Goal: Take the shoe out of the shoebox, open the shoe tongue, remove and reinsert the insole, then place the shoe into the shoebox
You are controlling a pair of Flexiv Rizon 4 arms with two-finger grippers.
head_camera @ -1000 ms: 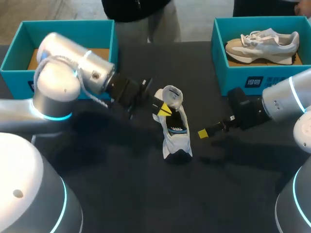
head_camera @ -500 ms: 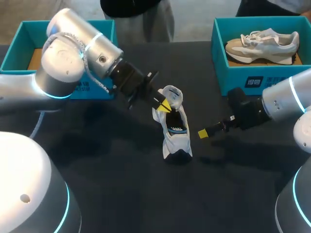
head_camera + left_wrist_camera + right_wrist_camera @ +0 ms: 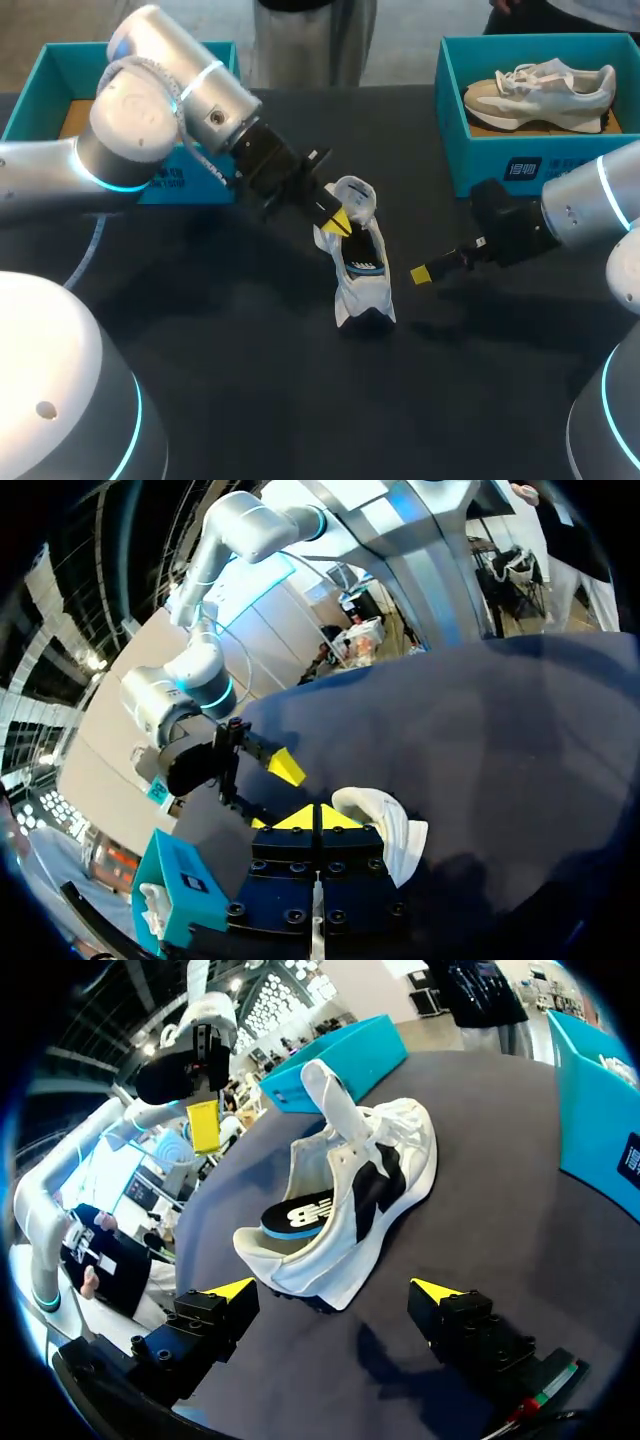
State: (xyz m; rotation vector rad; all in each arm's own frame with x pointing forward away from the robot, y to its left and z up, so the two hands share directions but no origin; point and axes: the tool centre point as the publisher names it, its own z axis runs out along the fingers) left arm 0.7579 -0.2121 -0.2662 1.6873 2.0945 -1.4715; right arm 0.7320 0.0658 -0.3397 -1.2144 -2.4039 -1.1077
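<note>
A white shoe point(image 3: 362, 268) stands on the dark table, its tongue point(image 3: 356, 198) pulled upright and a dark, blue-edged insole point(image 3: 300, 1215) lying inside. My left gripper point(image 3: 338, 222) is shut beside the tongue, at the shoe's left rim. In the left wrist view its joined tips point(image 3: 316, 818) hold nothing, with the white shoe point(image 3: 390, 825) just beside them. My right gripper point(image 3: 424, 272) stands open to the right of the shoe. In its own view the right gripper point(image 3: 332, 1290) faces the shoe point(image 3: 350, 1190) a short way ahead, apart from it.
A teal shoebox point(image 3: 52, 62) stands at the far left behind my left arm. A second teal box point(image 3: 455, 110) at the far right holds a beige shoe point(image 3: 540, 88). The table's near half is bare dark cloth.
My left arm's elbow has swung back and up towards the far-left box, while its shut tips stayed by the shoe's tongue. The right arm and the shoe have not moved.
</note>
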